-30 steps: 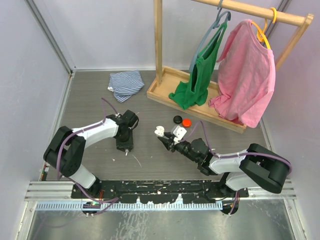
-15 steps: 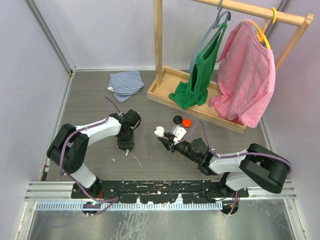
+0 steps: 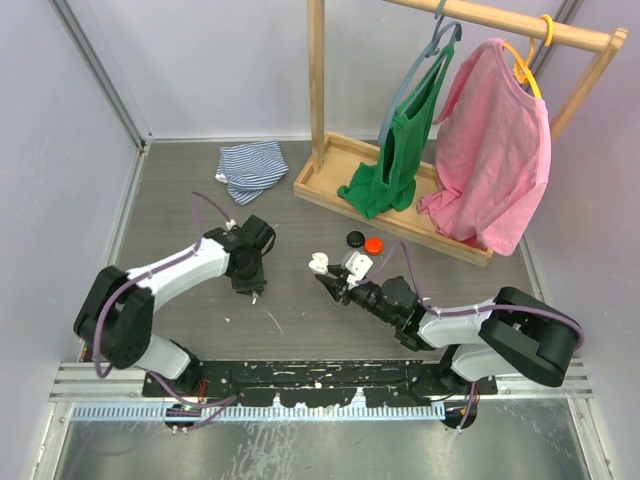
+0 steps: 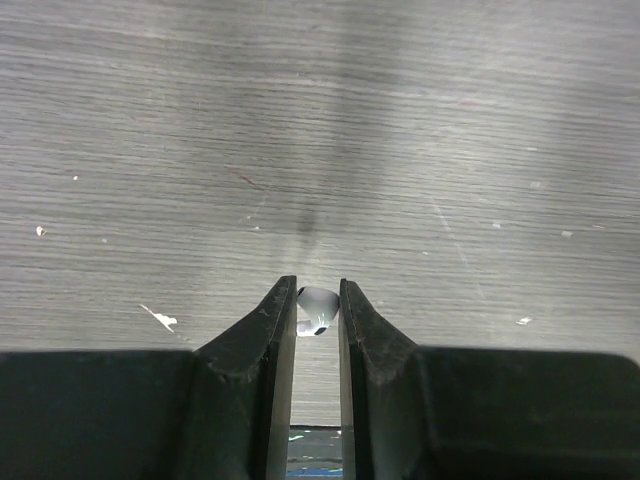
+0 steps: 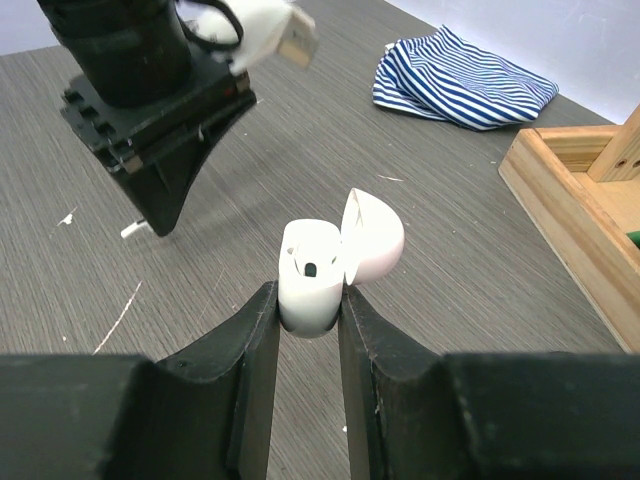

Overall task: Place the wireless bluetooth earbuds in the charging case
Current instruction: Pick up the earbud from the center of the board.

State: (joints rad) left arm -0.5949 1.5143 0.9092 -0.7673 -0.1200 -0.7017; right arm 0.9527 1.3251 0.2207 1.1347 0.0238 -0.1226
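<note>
The wireless bluetooth earbuds show here as one white earbud [image 4: 318,309], pinched between the closed fingertips of the left gripper [image 4: 316,291], left of the charging case [image 5: 312,290]. It looks light, hard and slick, apt to squirt free, so the rounded body seems the best hold. The right gripper [image 5: 307,294] clamps the case's lower half, lid flipped open. Right of the case lie a black puck [image 3: 354,238] and an orange puck [image 3: 373,244]. No writing is legible.
</note>
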